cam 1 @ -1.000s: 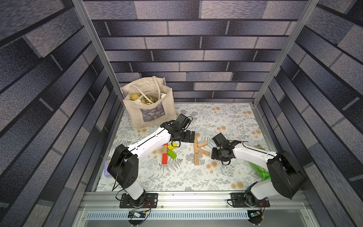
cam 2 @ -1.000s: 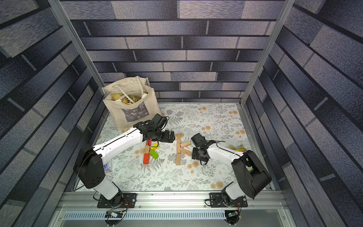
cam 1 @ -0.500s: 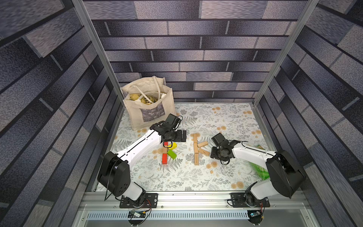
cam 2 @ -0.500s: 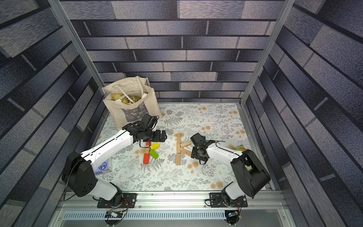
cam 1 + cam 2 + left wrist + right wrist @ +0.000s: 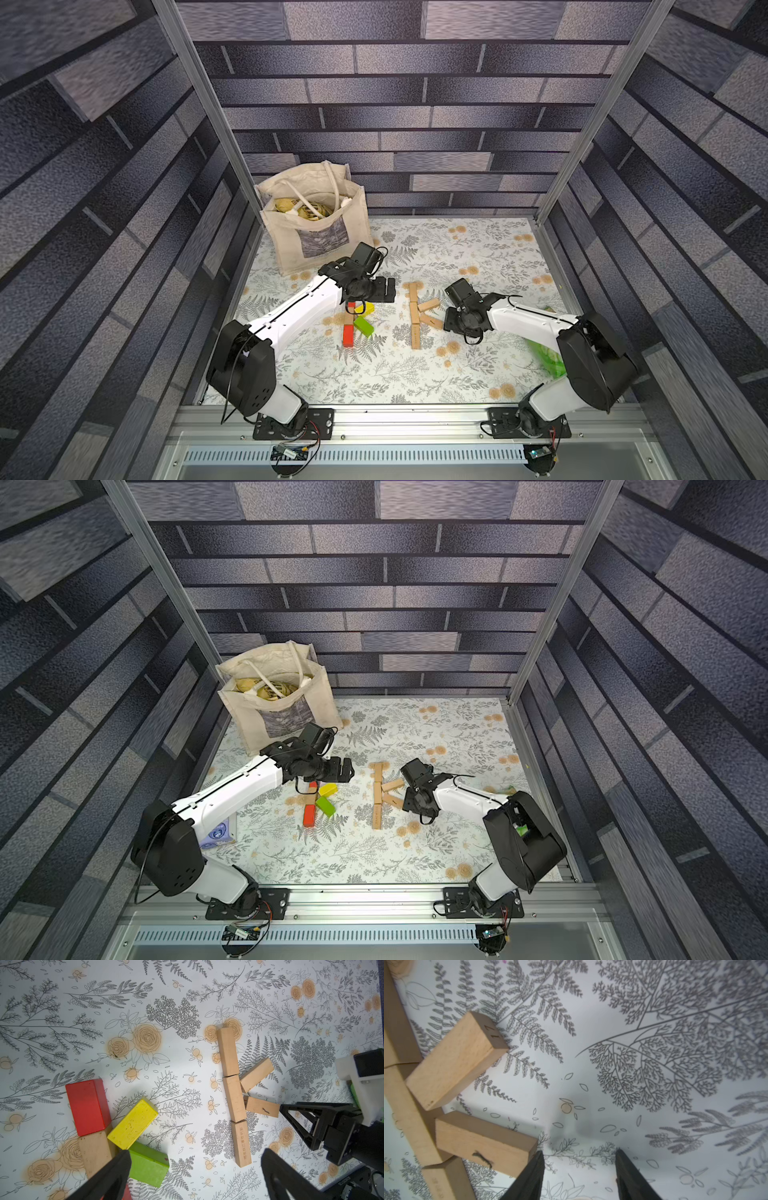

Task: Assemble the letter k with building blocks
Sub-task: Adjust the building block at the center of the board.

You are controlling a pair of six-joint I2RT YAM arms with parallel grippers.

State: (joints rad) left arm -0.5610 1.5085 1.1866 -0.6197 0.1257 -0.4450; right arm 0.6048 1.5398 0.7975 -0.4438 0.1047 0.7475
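While both top views lose the detail, the right wrist view shows the right gripper (image 5: 579, 1151) apart and empty, one fingertip (image 5: 529, 1178) just beside the lower slanted block (image 5: 483, 1142) of the tan letter k (image 5: 233, 1097), plus a stamped 17 on the upper slanted block (image 5: 454, 1059). Left gripper (image 5: 194, 1153) spread wide, empty, over the floral counter (image 5: 62, 1012). Left wrist view shows painted red block (image 5: 87, 1105), yellow block (image 5: 133, 1124), green block (image 5: 147, 1164) clustered, apart from the plain-wood k. Soft canvas tote bag (image 5: 291, 232) far back, top views only.
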